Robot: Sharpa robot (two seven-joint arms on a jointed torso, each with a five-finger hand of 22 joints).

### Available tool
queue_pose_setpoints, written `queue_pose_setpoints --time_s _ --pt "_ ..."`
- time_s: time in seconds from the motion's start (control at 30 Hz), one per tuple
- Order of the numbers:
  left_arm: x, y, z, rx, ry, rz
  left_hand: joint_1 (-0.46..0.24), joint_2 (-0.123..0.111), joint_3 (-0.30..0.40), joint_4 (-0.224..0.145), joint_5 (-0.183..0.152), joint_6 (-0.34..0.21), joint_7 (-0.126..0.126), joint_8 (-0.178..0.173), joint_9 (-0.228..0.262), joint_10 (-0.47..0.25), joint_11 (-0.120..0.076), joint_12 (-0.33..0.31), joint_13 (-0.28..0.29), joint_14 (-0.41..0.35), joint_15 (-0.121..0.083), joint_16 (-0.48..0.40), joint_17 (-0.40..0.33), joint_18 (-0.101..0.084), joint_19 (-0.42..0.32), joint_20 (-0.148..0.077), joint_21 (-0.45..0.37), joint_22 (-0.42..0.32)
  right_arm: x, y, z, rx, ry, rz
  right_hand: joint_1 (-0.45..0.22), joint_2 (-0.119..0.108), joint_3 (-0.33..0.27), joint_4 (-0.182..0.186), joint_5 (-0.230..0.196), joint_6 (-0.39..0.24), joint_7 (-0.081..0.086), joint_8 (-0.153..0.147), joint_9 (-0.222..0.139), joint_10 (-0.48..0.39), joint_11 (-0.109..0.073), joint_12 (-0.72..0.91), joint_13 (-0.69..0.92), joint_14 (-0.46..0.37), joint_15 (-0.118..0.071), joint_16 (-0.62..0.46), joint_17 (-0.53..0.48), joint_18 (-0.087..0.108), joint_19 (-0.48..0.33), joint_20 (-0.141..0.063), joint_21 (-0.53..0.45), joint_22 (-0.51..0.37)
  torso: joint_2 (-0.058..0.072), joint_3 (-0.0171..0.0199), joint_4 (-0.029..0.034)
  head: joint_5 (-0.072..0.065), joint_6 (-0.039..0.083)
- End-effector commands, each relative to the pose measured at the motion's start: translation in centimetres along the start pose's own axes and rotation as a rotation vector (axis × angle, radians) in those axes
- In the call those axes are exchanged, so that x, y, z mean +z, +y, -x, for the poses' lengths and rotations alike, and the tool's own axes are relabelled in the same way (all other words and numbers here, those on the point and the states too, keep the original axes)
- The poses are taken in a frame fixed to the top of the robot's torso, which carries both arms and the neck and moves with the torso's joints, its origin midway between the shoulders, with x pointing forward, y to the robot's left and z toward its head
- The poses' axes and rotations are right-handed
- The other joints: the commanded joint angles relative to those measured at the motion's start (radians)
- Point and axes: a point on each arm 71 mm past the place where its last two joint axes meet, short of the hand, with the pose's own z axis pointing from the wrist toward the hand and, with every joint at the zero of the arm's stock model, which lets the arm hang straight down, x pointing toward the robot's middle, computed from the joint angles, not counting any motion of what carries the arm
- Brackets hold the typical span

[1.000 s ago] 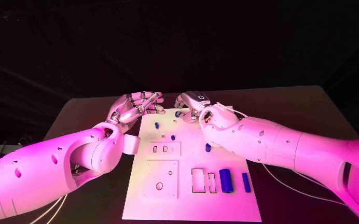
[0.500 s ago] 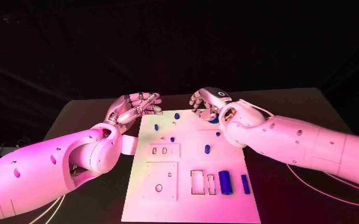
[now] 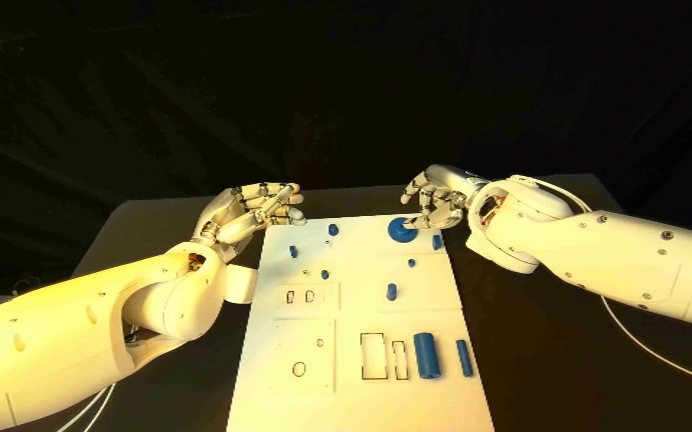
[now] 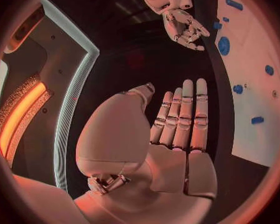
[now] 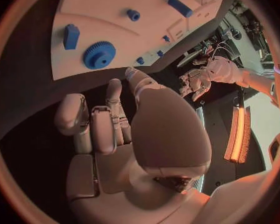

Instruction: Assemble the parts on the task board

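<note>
In the head view, the task board (image 3: 361,332) is seen mid-table, with the left hand (image 3: 257,208) at its far left corner and the right hand (image 3: 437,202) by the blue gear (image 3: 402,231), both loosely curled and holding nothing. In the left wrist view, straight, empty fingers (image 4: 184,114) are shown beside the board; in the right wrist view, slightly bent fingers (image 5: 102,124) are shown near the gear, grasping nothing

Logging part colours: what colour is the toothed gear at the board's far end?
Blue. The round toothed gear shows best in the right wrist view.
</note>
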Motion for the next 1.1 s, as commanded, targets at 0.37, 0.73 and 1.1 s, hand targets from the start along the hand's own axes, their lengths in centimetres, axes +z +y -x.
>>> queue_pose_setpoints --time_s 0.37,0.73,1.1 --pt "0.1 -0.2 -1.0 -0.033 0.046 -0.018 0.0 -0.011 0.006 0.002 -0.007 0.004 0.018 0.006 0.002 0.005 0.0 -0.005 -0.001 -0.01 -0.001 0.005 0.001 0.018 -0.009 0.0 0.003 0.002 0.7 -1.3 -0.1 -0.088 0.066 -0.101 0.039 0.024 -0.121 0.065 0.01 -0.021 0.008 -0.008 0.011 0.082 0.011 0.289 0.273 0.06 0.012 0.077 0.155 -0.026 0.043 0.008 0.052 0.079 0.021 -0.0259 0.0015 -0.018 0.018" --pt "0.0 -0.4 -1.3 -0.037 0.053 -0.023 0.0 -0.012 0.006 0.002 -0.007 0.003 0.018 0.006 0.002 0.005 0.0 -0.006 -0.001 -0.011 -0.001 0.005 0.002 0.018 -0.01 0.0 0.003 0.002 1.3 -0.5 -0.3 -0.135 0.041 -0.094 0.044 0.033 -0.133 0.065 0.012 -0.02 0.009 -0.005 0.015 0.117 0.013 0.362 0.343 0.066 0.014 0.093 0.191 -0.032 0.058 0.01 0.073 0.108 0.031 -0.0385 0.0019 -0.025 0.028" --pt "0.0 -0.5 -1.2 -0.036 0.051 -0.023 0.001 -0.012 0.007 0.002 -0.007 0.003 0.018 0.005 0.002 0.004 0.0 -0.007 -0.002 -0.012 -0.001 0.005 0.002 0.018 -0.011 0.001 0.004 0.002 1.5 0.1 -0.9 -0.134 0.064 -0.082 0.045 0.041 -0.132 0.065 0.012 -0.008 0.007 0.002 0.019 0.138 0.012 0.404 0.384 0.069 0.014 0.1 0.205 -0.034 0.066 0.01 0.085 0.123 0.027 -0.0362 -0.0007 -0.025 0.02"
